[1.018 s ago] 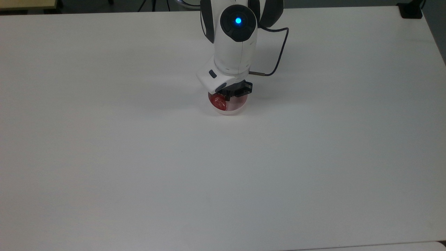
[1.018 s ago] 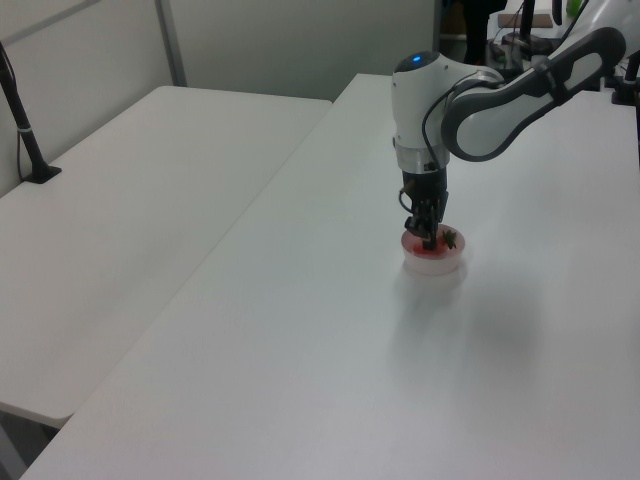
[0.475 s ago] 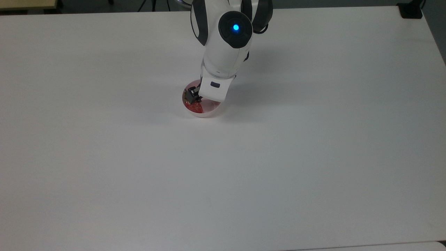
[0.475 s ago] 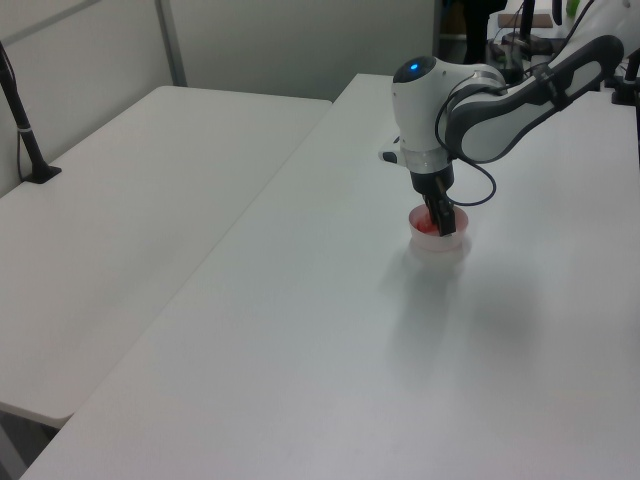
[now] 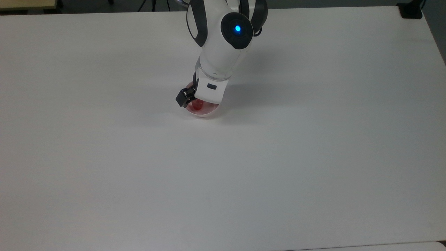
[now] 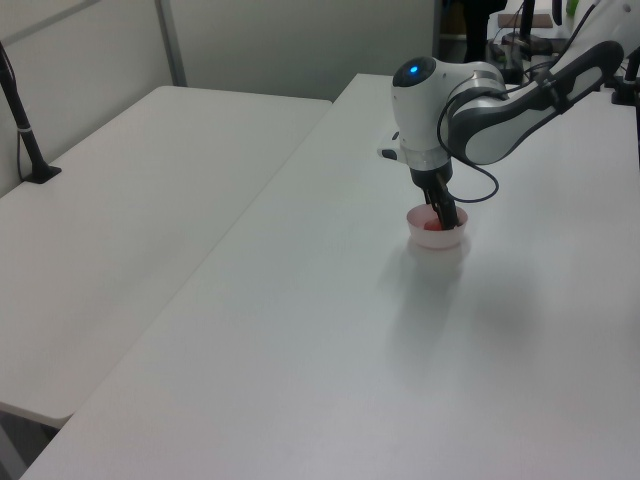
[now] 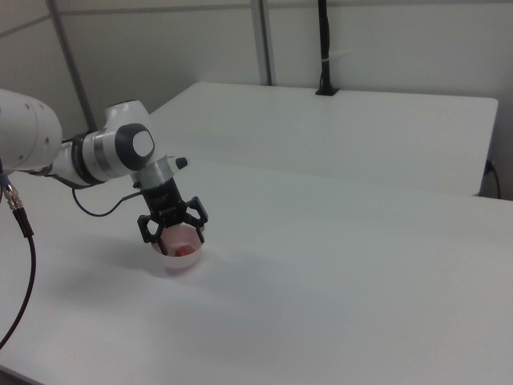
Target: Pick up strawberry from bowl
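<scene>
- The strawberry (image 5: 198, 105) lies inside the bowl (image 5: 208, 111), a small glossy red shape against the pale pink interior; in the right view (image 7: 183, 250) it sits low in the bowl, toward the right view's right side. Its green stem cannot be made out.
- The bowl (image 7: 178, 258) stands upright on the white tabletop (image 5: 223, 174), round and plain-sided, partly covered from above by the arm's white wrist (image 5: 210, 91).
- The claw (image 7: 172, 230) hangs over the bowl with its two dark fingers (image 7: 149, 229) spread apart, straddling the rim; nothing is held between them, and the berry shows below and between the tips.
- Against half a second ago, the claw has kept nearly the same tilt and place, but one finger (image 5: 182, 98) now pokes out past the bowl's left edge, where it earlier sat within the rim. The bowl has kept its place over that half second, though it lies further to the top view's left than it did a full second ago.
- In the left view the claw (image 6: 447, 216) leans into the bowl (image 6: 437, 236) at a slant, and a black cable (image 6: 478, 194) loops beside the wrist.
- A second white table (image 6: 120, 200) stands right alongside on the left view's left, with a black post (image 6: 22, 120) clamped at its far edge.
</scene>
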{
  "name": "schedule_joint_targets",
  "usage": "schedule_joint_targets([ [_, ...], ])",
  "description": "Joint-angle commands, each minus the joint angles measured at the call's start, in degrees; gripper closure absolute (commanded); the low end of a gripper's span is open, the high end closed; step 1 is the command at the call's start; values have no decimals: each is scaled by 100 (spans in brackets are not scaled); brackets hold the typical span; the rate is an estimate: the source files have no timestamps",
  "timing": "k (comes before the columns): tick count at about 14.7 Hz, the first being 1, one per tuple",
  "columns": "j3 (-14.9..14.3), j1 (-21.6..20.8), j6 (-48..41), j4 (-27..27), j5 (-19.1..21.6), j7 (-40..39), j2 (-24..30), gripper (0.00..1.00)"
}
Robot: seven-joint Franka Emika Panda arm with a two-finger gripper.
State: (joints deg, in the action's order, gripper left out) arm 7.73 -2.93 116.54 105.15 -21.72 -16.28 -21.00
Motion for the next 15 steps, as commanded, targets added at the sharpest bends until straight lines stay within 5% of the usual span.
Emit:
schedule_joint_targets([
  [1,18,29,141,23,-86,-103,-150,7],
  [4,18,29,89,6,-43,-59,-124,14],
  [15,299,29,-472,-20,97,502,342,10],
])
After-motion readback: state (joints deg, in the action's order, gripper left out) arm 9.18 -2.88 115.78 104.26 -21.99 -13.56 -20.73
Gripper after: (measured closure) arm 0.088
